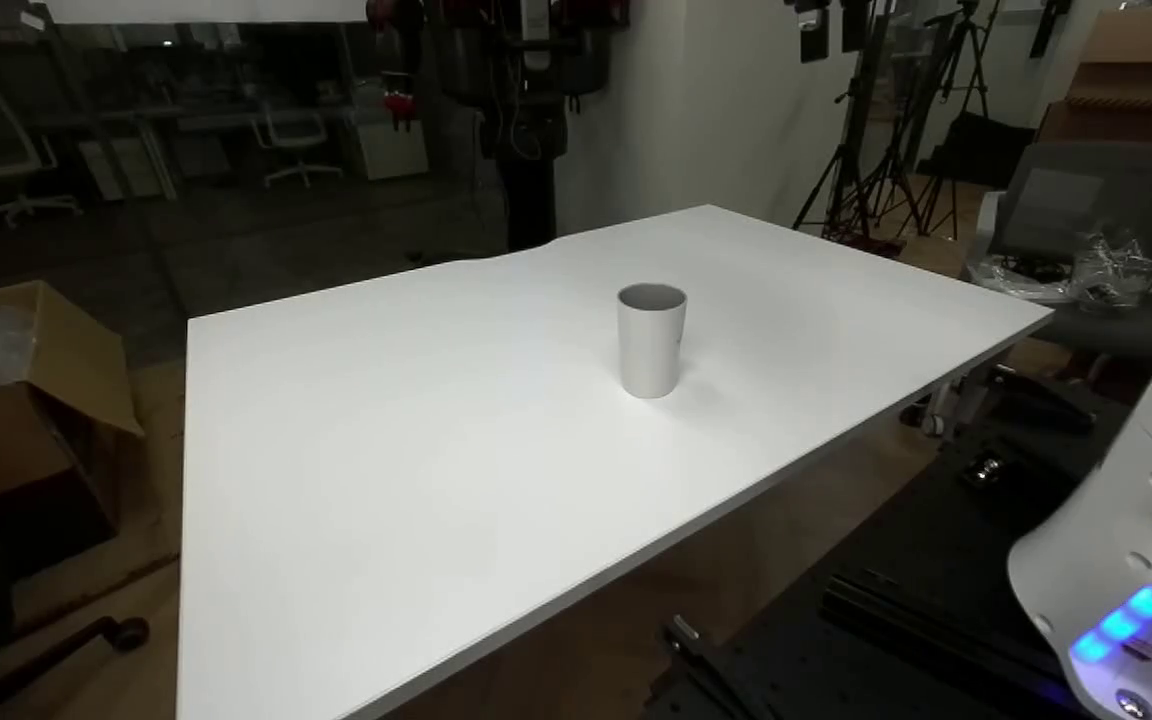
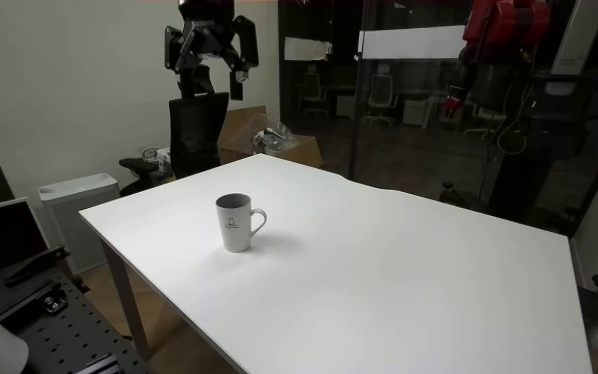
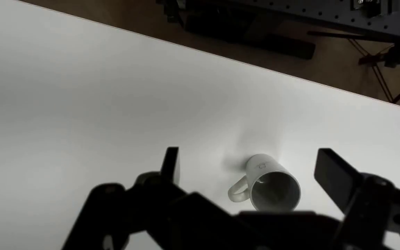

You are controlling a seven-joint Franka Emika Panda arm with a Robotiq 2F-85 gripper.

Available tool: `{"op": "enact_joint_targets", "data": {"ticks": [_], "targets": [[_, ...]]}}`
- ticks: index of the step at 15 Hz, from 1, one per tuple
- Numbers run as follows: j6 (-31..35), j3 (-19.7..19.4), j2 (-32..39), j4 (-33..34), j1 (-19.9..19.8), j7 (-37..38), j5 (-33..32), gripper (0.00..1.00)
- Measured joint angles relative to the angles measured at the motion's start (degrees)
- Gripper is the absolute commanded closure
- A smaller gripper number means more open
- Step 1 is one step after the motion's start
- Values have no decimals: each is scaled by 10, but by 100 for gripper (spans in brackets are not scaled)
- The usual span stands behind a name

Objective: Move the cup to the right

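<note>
The cup (image 1: 650, 350) is a white mug with a grey inside and stands upright on the white table (image 1: 386, 450). In an exterior view the cup (image 2: 235, 228) shows a side handle and a small dark drawing. My gripper (image 2: 212, 89) is open and empty there, well above the table and apart from the cup. In the wrist view the cup (image 3: 267, 180) lies between the lines of the open fingers of the gripper (image 3: 248, 151), below them. Its handle points left there, and the gripper body hides the near part of its rim.
The table's edge (image 3: 221, 57) crosses the wrist view. A black perforated bench (image 2: 70, 327) with the arm's white base (image 1: 1116, 590) stands beside the table. A cardboard box (image 1: 46, 400), a grey chair (image 1: 1086, 230) and a red robot (image 2: 506, 26) stand around the table.
</note>
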Motion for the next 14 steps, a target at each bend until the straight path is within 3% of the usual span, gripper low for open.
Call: {"op": "enact_joint_targets", "data": {"ticks": [10,14], "targets": [[10,0,1,-1,0,2,1,0],[152,-2,30,2,-4,49,20,0]]}}
